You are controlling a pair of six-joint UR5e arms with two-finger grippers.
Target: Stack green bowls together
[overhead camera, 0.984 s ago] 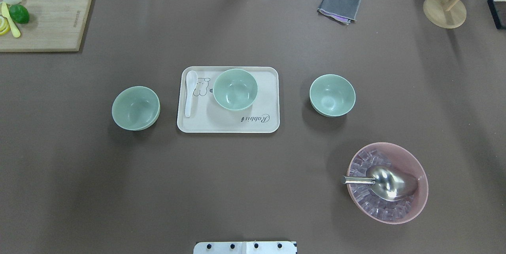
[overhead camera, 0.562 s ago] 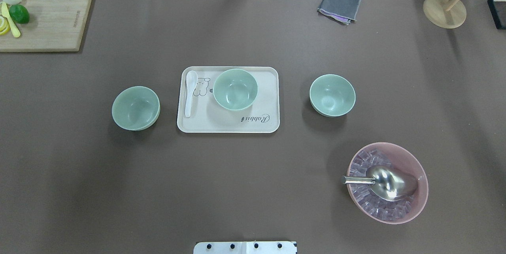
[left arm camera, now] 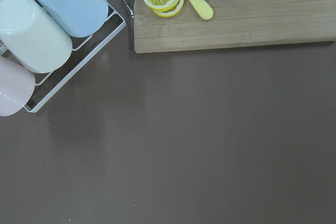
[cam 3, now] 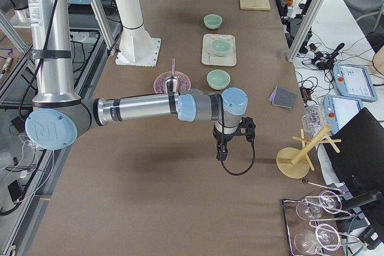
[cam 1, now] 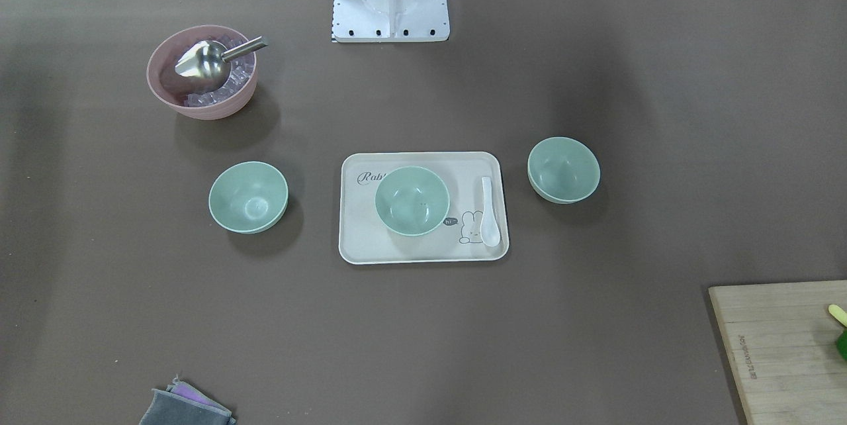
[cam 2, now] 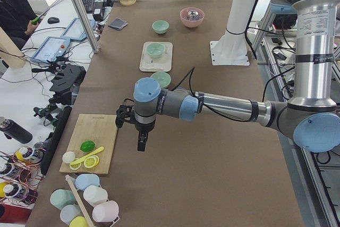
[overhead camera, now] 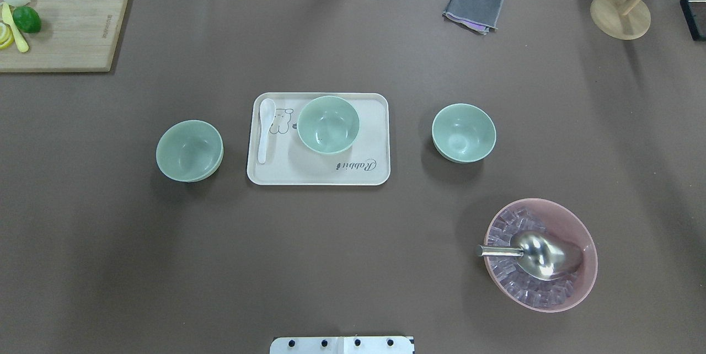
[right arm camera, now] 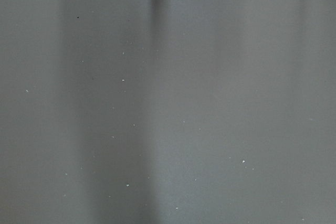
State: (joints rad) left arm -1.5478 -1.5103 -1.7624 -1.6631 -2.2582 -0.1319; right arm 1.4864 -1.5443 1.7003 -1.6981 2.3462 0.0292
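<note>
Pale mint-green round matte bowls, three of them, stand apart in a row across the middle of the overhead frame; none is stacked.

Lower right, nearest, a larger pink round bowl holds clear ice cubes and a shiny metal scoop; farther up, the left bowl sits on the brown table, the middle bowl on a cream rectangular tray beside a white soup spoon, the right bowl on the table again; along the top edge lie a bamboo cutting board upper left, a folded grey cloth and a round wooden stand base upper right; in the side views the left gripper hangs over the table just beside that board, the right gripper near the stand, both well apart from the bowls; whether their jaws are parted or closed I cannot tell.
</note>
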